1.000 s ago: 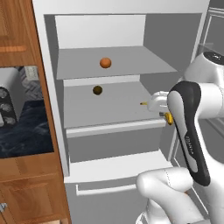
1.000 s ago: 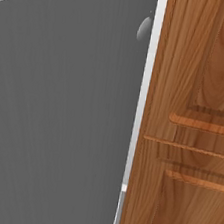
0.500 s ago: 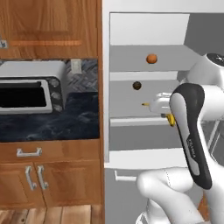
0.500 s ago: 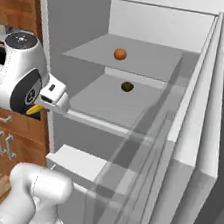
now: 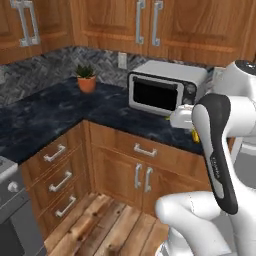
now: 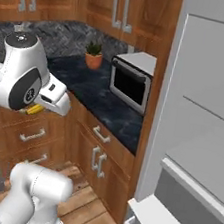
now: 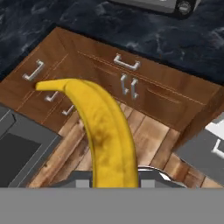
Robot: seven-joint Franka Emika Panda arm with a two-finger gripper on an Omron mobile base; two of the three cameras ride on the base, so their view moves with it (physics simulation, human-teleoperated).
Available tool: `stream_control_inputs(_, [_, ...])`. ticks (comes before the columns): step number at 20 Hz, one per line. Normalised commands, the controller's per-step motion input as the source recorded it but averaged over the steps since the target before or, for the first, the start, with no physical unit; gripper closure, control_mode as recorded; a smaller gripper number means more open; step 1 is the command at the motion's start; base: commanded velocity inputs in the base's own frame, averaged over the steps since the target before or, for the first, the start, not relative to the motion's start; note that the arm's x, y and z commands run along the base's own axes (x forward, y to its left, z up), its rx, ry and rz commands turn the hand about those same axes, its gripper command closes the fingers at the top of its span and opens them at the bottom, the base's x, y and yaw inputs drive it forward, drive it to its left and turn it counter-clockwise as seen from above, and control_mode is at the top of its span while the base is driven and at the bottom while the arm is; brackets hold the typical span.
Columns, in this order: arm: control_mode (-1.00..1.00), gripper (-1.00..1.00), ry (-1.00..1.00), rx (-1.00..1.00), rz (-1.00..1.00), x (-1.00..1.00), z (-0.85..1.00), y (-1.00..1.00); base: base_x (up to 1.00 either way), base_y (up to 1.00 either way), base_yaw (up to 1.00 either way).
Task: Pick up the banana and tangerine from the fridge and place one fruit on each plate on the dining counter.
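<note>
Pincer (image 6: 33,109) clamped on the banana (image 7: 107,135): it fills centre of hand view, curving to upper left, over wooden floor (image 7: 151,140). Yellow tip peeks at mid-left in right base view. Fridge (image 6: 203,122) at right.

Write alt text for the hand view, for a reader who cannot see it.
A yellow banana held in the shut claw rises from the bottom of the view and curves up to the left. Behind it lie wooden drawer-fronted cabinets with silver handles under a dark marbled counter, and a wooden plank floor.
</note>
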Motion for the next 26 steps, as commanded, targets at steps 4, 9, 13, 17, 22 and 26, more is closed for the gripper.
stream_control_inputs(4, [1.0,1.0,0.0,0.0,0.0,0.0,0.0,0.0,0.0,0.43,0.96])
stream_control_inputs(9, [1.0,1.0,0.0,0.0,0.0,0.0,0.0,0.0,0.0,0.36,0.99])
stream_control_inputs(13, [1.0,1.0,0.0,0.0,0.0,0.0,0.0,0.0,0.0,0.25,1.0])
stream_control_inputs(17, [1.0,1.0,0.0,0.0,0.0,0.0,0.0,0.0,0.0,0.13,1.0])
stream_control_inputs(22, [1.0,1.0,0.0,0.0,0.0,0.0,0.0,0.0,0.0,0.1,1.0])
stream_control_inputs(26, [1.0,1.0,0.0,0.0,0.0,0.0,0.0,0.0,0.01,0.14,1.0])
